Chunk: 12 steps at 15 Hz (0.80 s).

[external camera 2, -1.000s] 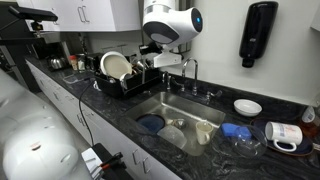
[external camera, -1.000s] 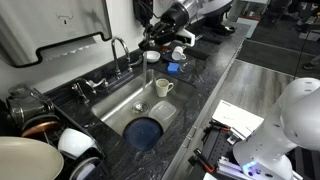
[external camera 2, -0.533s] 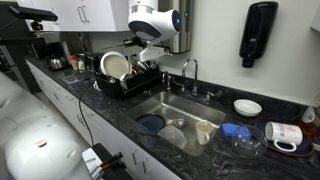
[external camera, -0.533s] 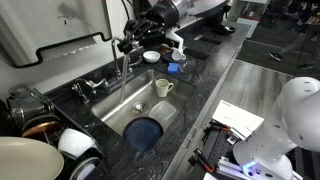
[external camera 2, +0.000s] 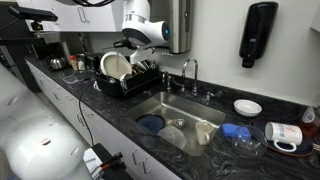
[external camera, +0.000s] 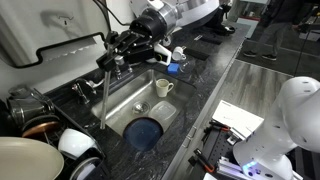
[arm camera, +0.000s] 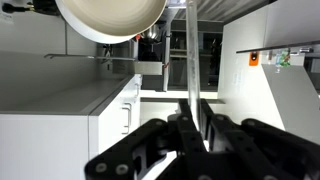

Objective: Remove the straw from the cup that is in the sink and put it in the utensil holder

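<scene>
My gripper (external camera: 118, 55) is shut on a long clear straw (external camera: 103, 95) that hangs down from the jaws over the counter's edge beside the sink (external camera: 125, 100). In the wrist view the straw (arm camera: 188, 55) runs straight out from between the shut fingers of the gripper (arm camera: 195, 108), toward a white plate (arm camera: 110, 15). In an exterior view the gripper (external camera 2: 140, 45) hovers above the black dish rack (external camera 2: 122, 82); a dark compartment at its sink end (external camera 2: 152, 72) may be the utensil holder. The white cup (external camera: 163, 87) stands in the sink, away from the gripper.
A blue plate (external camera: 147, 131) lies in the sink. The faucet (external camera: 120, 50) stands behind the basin. White bowls and plates (external camera: 75, 145) fill the rack. A blue item and a mug (external camera 2: 283, 135) sit on the counter past the sink.
The arm has swung from over the counter past the sink, across the faucet, toward the dish rack, carrying the straw with it. The straw now hangs beside the sink's rack end.
</scene>
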Each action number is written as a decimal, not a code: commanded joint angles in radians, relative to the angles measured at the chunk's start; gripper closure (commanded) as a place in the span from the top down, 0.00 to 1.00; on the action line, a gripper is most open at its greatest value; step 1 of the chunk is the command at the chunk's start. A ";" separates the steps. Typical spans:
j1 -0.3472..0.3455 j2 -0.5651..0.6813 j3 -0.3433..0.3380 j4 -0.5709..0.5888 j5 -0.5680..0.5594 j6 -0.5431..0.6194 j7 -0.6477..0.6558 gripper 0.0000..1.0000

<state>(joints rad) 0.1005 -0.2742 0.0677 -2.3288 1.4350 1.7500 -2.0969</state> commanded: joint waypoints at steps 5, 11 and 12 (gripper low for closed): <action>0.035 0.084 0.067 0.044 0.028 -0.037 -0.064 0.03; 0.054 0.119 0.103 0.069 0.033 -0.013 -0.118 0.03; 0.057 0.125 0.106 0.073 0.032 -0.014 -0.127 0.03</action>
<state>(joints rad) 0.1503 -0.1917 0.1579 -2.2908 1.4468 1.7296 -2.1710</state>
